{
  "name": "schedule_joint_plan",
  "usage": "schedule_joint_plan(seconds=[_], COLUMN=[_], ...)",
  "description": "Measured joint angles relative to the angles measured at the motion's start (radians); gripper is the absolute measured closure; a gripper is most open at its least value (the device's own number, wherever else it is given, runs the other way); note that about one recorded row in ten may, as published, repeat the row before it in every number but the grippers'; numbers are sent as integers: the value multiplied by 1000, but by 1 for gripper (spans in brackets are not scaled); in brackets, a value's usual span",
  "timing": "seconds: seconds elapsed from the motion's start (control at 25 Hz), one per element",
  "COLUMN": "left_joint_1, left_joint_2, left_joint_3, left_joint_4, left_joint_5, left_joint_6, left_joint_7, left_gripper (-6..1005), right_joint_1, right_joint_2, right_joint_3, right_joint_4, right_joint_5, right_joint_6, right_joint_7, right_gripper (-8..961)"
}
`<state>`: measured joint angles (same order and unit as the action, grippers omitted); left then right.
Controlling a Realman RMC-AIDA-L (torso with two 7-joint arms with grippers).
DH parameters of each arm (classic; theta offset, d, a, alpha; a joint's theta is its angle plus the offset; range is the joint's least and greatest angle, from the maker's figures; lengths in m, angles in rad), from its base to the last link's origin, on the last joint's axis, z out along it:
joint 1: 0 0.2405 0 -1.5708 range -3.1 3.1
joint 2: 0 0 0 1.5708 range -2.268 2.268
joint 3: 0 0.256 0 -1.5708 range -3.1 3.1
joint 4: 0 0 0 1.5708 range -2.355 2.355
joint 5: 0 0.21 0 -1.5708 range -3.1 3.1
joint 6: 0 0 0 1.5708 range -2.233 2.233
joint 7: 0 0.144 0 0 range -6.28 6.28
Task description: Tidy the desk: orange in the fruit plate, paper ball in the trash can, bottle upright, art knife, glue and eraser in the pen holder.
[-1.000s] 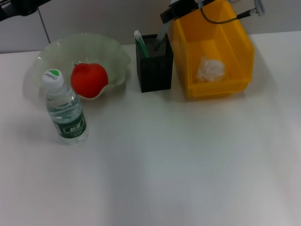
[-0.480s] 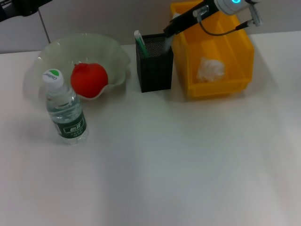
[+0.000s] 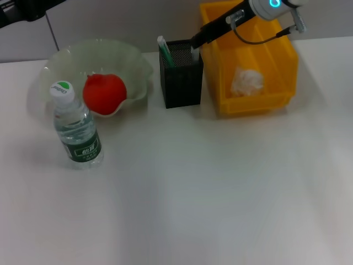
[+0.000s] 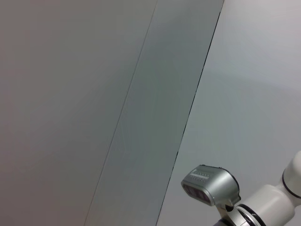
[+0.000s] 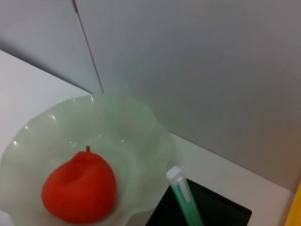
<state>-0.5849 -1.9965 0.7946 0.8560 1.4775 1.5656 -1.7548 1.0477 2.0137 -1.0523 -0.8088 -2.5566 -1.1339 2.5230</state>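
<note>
From my station the table [image 3: 220,199] looked nearly tidy. The orange [image 3: 104,93] sat in the fruit plate [image 3: 132,61] at about ten o'clock, with the bottle [image 3: 75,127] upright just in front of it, cap up. The paper ball [image 3: 246,81] lay inside the yellow trash can [image 3: 276,55] at one o'clock. Between plate and can stood the black pen holder [image 3: 181,83], with a green-and-white stick, the glue or knife by my guess, leaning against its left wall so that it would not topple.

The right gripper [image 3: 199,40] hung over the holder's right rim, angled down from the arm at one o'clock, with something pale just below its tip; I judged it was placed there to drop an item straight into the mesh cup. I could not tell whether it was parted or clamped. The left gripper [image 3: 25,8] was parked high at eleven o'clock, clear of the work; its fingers were hidden too.
</note>
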Motion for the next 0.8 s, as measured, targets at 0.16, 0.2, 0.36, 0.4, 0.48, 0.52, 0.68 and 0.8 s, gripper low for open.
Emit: schedule_joint_plan(seconds=[0.16,0.2,0.36,0.4,0.48,0.52,0.68,0.8], left_joint_1=[0,3,5,5,5,5,6,14], left_joint_2=[-1,-2,-1,1,1,6,13,22], left_joint_3=[0,0,-1,-4,-4,-5,-7,-9], left_joint_4=[0,0,1,1,1,3,16,29], left_joint_5=[0,-2,-5,-6,-6,-6,-7,-6], left_joint_6=[0,2,20,38,38,59,95,124], left_joint_7=[0,1,4,6,6,5,-1,0], left_gripper=[604,604,604,604,603,603,524,464], right_joint_1=[-4,-25,-87,-140,-166,-188,-299,-417], right_joint_2=[6,15,40,57,62,63,58,47], right_joint_3=[0,0,0,0,0,-1,15,57], right_joint_4=[-15,-64,-193,-292,-341,-379,-529,-608], right_joint_5=[-2,-2,1,5,11,26,176,385], right_joint_6=[-4,-18,-47,-75,-93,-118,-225,-310], right_joint_7=[-2,-4,-16,-26,-29,-32,-89,-214], right_gripper=[567,550,478,456,414,392,371,372])
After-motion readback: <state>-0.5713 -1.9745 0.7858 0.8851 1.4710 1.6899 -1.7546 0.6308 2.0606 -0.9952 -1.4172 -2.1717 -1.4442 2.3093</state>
